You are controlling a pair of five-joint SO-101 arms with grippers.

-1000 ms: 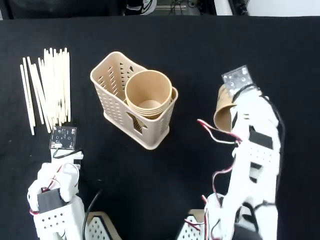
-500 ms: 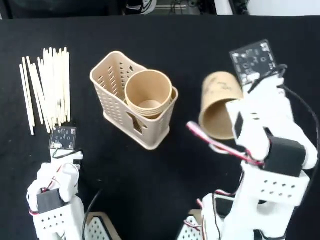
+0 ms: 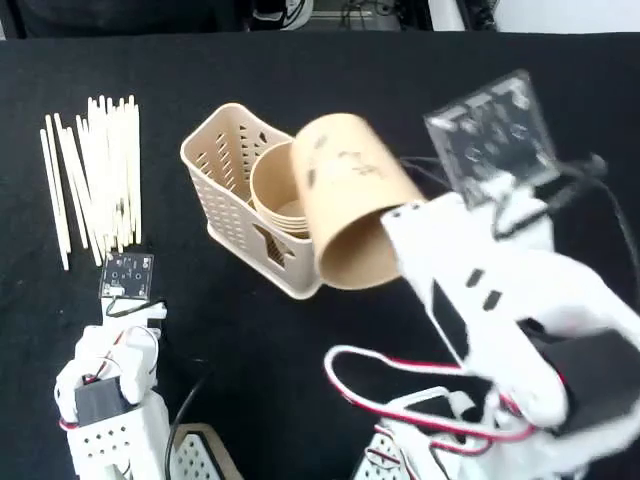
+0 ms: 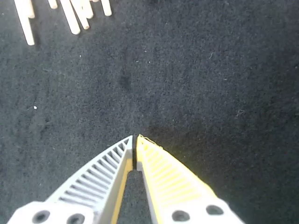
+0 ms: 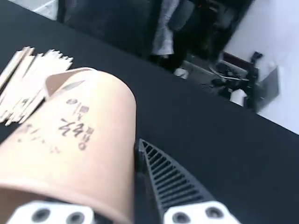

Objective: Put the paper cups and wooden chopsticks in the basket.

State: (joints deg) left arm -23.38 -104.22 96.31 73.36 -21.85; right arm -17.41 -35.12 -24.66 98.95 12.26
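A cup (image 3: pixel 345 195) is being held clamped at its rim in the right hand (image 3: pixel 397 225), tilted with its base pointing away from the hand and the basket (image 3: pixel 222 140) just beyond, so uprighting it squarely over the stacked cups (image 3: pixel 278 195) before release is likely being called for.

On your table, by surface:
- Paper cup (image 3: pixel 345 200): matt tan paper, smooth wall.
- Basket (image 3: pixel 215 150): beige plastic with a slight sheen, perforated walls.
- Chopsticks (image 3: pixel 100 170): pale bare wood, uncoated.
- Table cover (image 3: pixel 400 70): black matt cloth, finely rough.
- Your left gripper (image 4: pixel 135 140): ribbed plastic, one finger white, one yellow.
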